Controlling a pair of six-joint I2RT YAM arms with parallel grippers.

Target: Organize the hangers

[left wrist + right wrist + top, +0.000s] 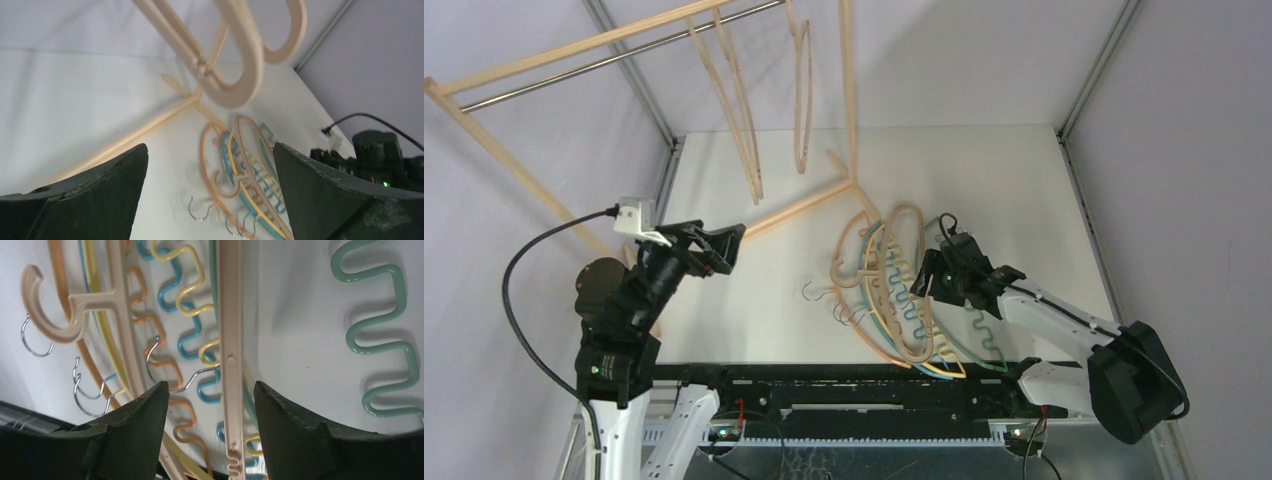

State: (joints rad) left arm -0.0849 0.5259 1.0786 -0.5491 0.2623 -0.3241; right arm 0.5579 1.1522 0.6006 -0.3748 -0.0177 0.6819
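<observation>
Hangers point(902, 292) lie heaped: curved pale wood, glossy wavy bars, wire hooks.

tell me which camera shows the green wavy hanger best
Right wrist view: the green hanger fills its right side, wavy bar close and sharp. The top view shows it small, partly under the right arm. The left wrist view doesn't clearly show it.

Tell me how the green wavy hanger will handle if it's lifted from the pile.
The green wavy hanger looks thin and glossy: probably light, slightly springy, slippery to grip. It lies at the pile's edge, its wavy bar on bare table, but its other bar runs under the beige hanger, which should come off first, and its hook might snag neighbours.
</observation>
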